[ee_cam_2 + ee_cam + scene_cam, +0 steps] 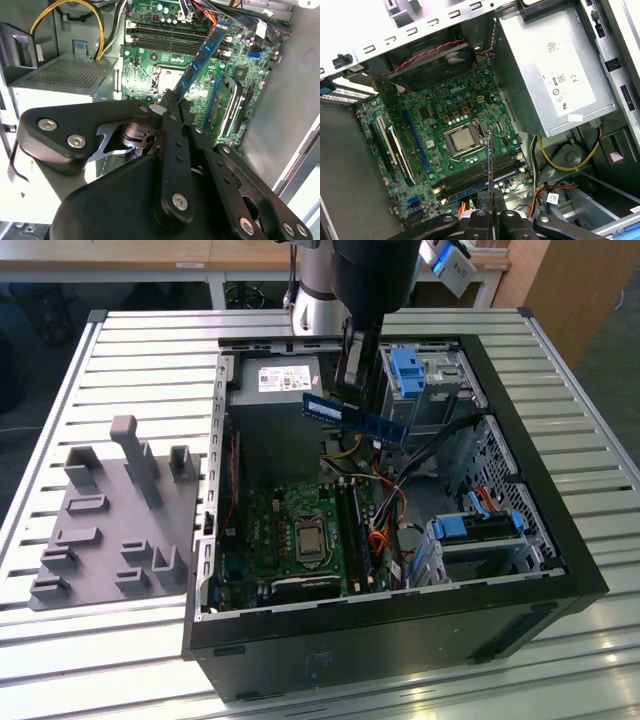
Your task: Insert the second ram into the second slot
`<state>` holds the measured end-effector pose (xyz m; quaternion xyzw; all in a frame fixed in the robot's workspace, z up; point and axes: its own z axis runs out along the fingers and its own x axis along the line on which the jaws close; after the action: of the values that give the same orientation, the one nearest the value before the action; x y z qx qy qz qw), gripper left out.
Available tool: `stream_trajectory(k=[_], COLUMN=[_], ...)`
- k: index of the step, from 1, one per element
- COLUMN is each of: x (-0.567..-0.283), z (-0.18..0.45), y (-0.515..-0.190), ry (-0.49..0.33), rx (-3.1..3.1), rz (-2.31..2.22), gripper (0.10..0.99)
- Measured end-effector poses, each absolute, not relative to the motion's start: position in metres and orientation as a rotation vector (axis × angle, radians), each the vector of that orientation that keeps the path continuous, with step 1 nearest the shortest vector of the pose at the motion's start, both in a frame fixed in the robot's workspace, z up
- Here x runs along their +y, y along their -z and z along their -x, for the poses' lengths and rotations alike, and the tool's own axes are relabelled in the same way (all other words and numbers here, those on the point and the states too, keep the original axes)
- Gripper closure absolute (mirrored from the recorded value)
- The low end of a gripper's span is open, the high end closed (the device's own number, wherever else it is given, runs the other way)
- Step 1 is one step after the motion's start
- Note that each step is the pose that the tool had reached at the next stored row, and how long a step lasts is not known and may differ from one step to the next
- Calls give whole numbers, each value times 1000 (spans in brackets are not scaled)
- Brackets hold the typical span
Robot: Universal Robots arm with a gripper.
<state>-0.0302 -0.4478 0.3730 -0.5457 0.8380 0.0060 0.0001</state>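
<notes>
Slatted bench carried an open case, green motherboard lay flat on its floor, pincer hung over the case, closed on the ram, blue ram was held in the air, clear of the board's slots

1. We see the second ram as a thin blue circuit board, slightly glossy, with a white label.
2. Fingers: matt black, hard, with shiny metal screws.
3. Case: matt black outside, bare grey sheet metal inside.
4. Power supply: dull galvanised metal, paper sticker.
5. Motherboard: glossy green board.
6. Counter: ribbed aluminium, satin sheen.
7. We tag the fixture as matt grey plastic.
8. Drive brackets: smooth bright-blue plastic.
</notes>
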Motion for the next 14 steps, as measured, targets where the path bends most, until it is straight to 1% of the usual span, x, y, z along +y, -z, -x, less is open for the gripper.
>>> stream_trajectory(k=[14], x=[-448], z=[30], y=[-373], ry=[-18], rx=[2742], rz=[1531], gripper=[949])
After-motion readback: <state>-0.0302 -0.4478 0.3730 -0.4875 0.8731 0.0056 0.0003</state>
